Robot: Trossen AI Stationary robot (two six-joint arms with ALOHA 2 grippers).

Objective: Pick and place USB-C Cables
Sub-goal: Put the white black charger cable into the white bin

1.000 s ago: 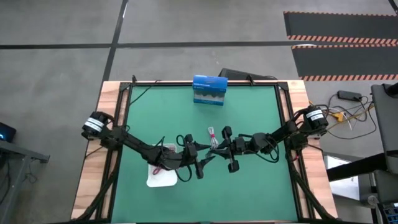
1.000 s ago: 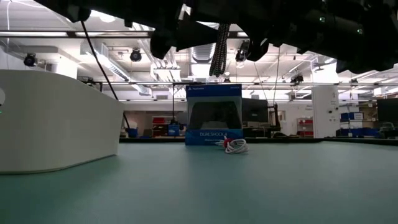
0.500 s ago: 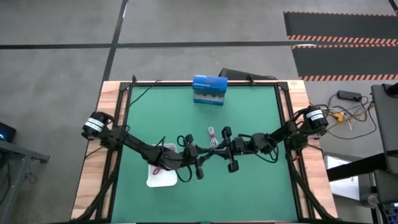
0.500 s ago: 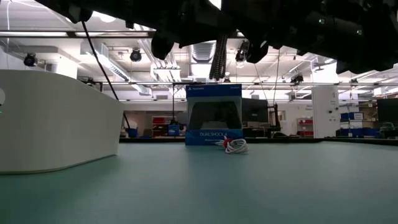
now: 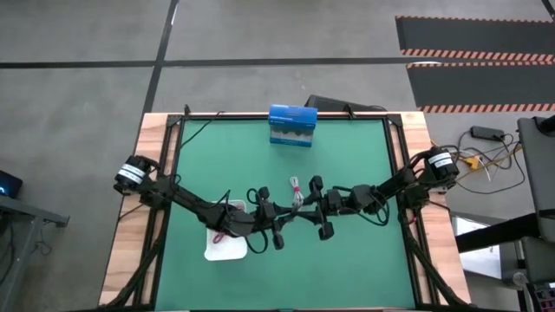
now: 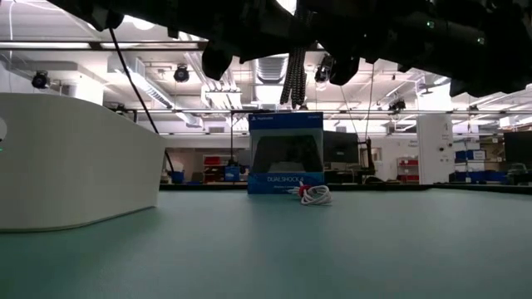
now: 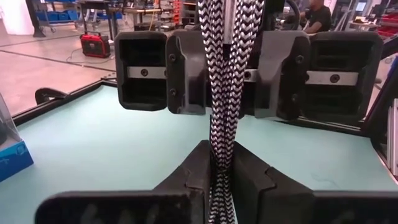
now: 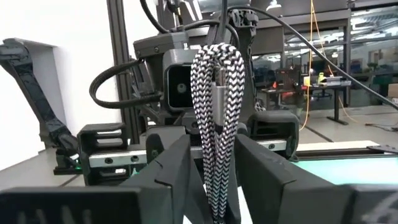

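While both claws meet mid-table, the black-and-white cable sits clamped in the left one.

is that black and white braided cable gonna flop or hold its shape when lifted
Probably floppy: the braided cable hangs in folded strands between the left gripper and right gripper. Likely light, since a fingertip pinch holds it. Its woven sheath looks grippy, so slipping seems unlikely.

You see a black-and-white zigzag braided cable pinched by the black left hand, with the black right hand open around it. The worktop is green with a light wood border. Near the middle lies a white cable, and in the tray a pink-red cable. The box is blue, the tray white.
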